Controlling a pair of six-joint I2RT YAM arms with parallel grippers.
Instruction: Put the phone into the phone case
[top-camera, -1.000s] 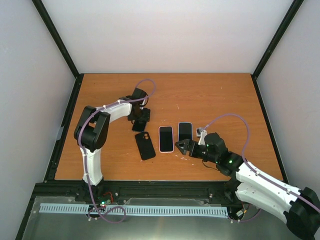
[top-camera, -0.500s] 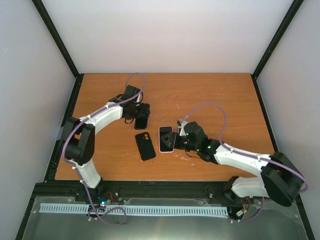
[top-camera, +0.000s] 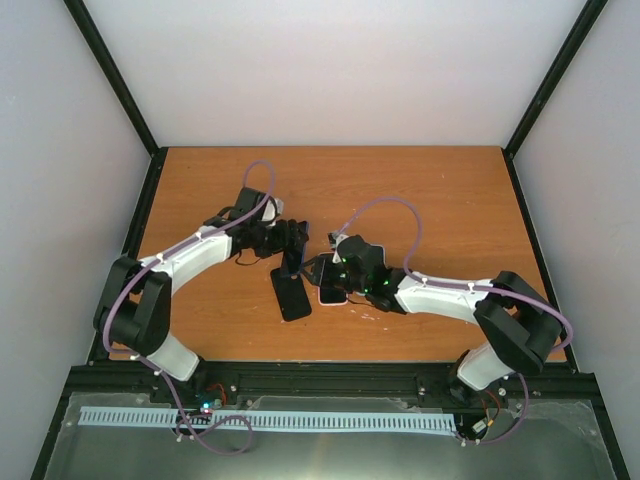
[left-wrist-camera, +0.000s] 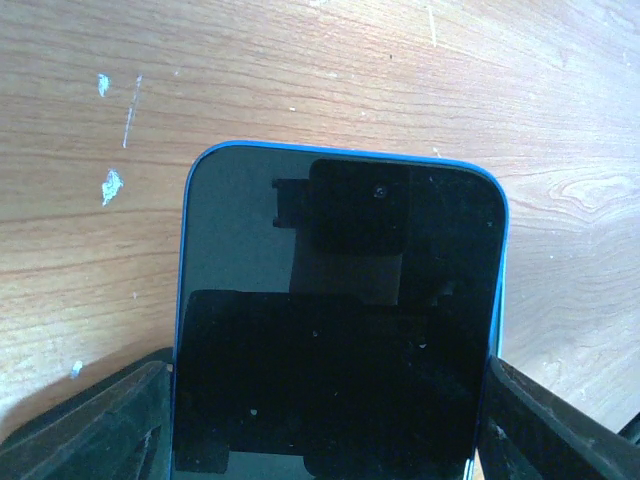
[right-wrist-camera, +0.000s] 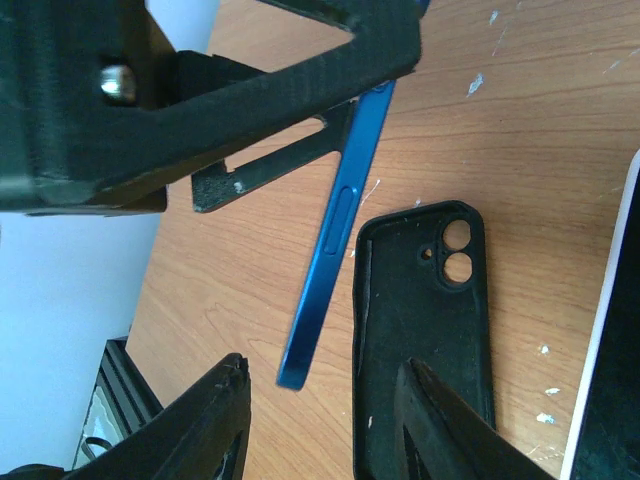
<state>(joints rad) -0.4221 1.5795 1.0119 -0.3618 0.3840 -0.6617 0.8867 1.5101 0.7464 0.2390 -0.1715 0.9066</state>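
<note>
My left gripper (top-camera: 289, 238) is shut on the phone (left-wrist-camera: 340, 320), a black-screened handset with a blue rim, one finger (left-wrist-camera: 90, 430) on each long side. In the right wrist view the phone (right-wrist-camera: 335, 250) shows edge-on, tilted, its lower end hanging above the wood just left of the phone case (right-wrist-camera: 425, 330). The black phone case (top-camera: 291, 297) lies flat, inside up, camera holes showing. My right gripper (right-wrist-camera: 320, 430) is open, its fingers either side of the case's left edge, below the phone's end, touching neither.
A pink-rimmed phone (top-camera: 331, 291) lies face up just right of the case, partly under my right arm; its white edge (right-wrist-camera: 610, 330) shows in the right wrist view. Both arms crowd the table's middle.
My left arm has lifted the phone over the case. The right arm has swung left across the pink-rimmed phone, and its jaws have narrowed.
</note>
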